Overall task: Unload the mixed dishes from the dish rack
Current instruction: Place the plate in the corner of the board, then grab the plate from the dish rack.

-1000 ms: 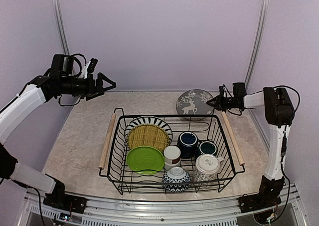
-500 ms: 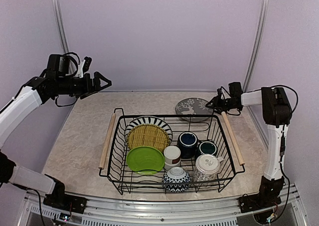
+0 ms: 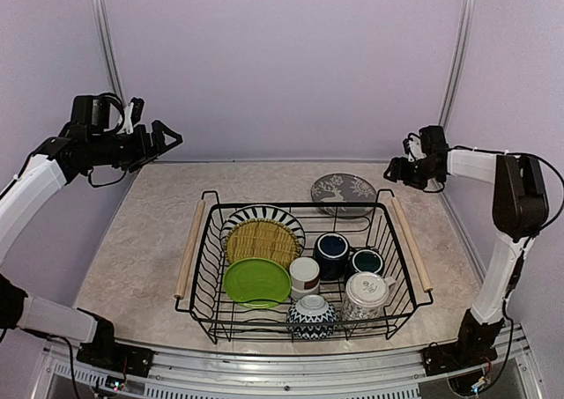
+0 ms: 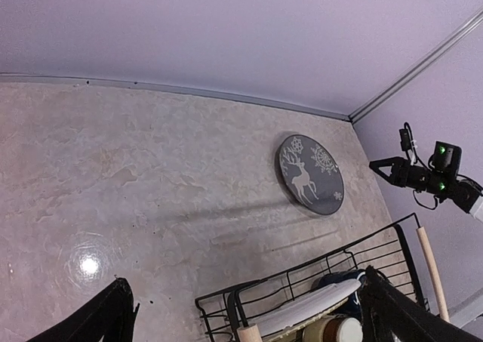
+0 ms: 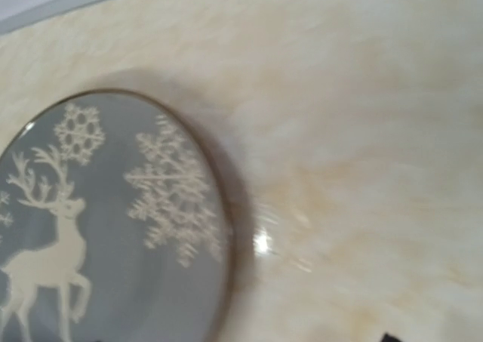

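The dish rack [image 3: 394, 306] stands mid-table, a black wire basket with wooden handles. In it are a striped plate [image 3: 264, 214], a woven yellow plate [image 3: 262, 240], a lime-green plate [image 3: 256, 281], a dark blue mug [image 3: 332, 252], a teal mug [image 3: 366, 261], two white cups [image 3: 367, 293] and a patterned bowl [image 3: 312, 315]. A grey reindeer plate [image 3: 343, 190] lies flat on the table behind the rack, also large in the right wrist view [image 5: 90, 229]. My right gripper [image 3: 396, 169] hovers open to its right, holding nothing. My left gripper [image 3: 167, 139] hangs open and empty, high at the far left.
The rack's wooden handles [image 3: 189, 247] [image 3: 411, 243] run along its short sides. Metal posts [image 3: 107, 55] [image 3: 456, 55] stand at the back corners against the lilac wall. From the left wrist the rack's back corner [image 4: 302, 281] and the reindeer plate [image 4: 309, 174] show.
My right gripper opened and let go of the grey reindeer plate, which went from tilted to flat, then drew back to the right. My left arm swung further left.
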Action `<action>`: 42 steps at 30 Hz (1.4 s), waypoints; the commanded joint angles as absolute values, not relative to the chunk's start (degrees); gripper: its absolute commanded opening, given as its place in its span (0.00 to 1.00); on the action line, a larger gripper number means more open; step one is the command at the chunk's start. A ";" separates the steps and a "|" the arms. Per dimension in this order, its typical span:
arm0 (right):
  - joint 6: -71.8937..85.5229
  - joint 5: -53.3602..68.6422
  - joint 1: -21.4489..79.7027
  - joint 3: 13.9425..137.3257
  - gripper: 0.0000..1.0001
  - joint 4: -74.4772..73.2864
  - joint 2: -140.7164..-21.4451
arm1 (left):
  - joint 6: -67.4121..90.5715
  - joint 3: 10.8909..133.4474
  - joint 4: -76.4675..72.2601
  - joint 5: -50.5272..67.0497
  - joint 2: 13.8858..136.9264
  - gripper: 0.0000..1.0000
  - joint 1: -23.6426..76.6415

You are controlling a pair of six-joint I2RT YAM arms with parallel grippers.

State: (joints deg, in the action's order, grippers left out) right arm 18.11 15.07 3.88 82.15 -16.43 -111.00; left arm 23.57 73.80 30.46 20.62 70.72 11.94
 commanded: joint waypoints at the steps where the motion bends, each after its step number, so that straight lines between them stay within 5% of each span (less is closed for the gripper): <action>1: 14.11 4.33 3.91 76.43 0.77 -20.41 -103.75 | 24.64 73.21 29.79 21.54 70.48 0.99 11.31; 13: 11.07 3.28 7.54 70.91 0.79 -19.54 -86.40 | 25.30 73.30 30.03 21.90 70.91 0.99 10.86; 22: 6.14 4.42 19.81 71.87 0.85 -15.58 -78.14 | 25.66 73.30 29.93 22.58 71.23 0.99 10.80; 42: -11.90 14.43 47.50 87.14 0.83 -21.08 -96.87 | 26.78 73.65 29.88 25.46 73.31 0.99 9.72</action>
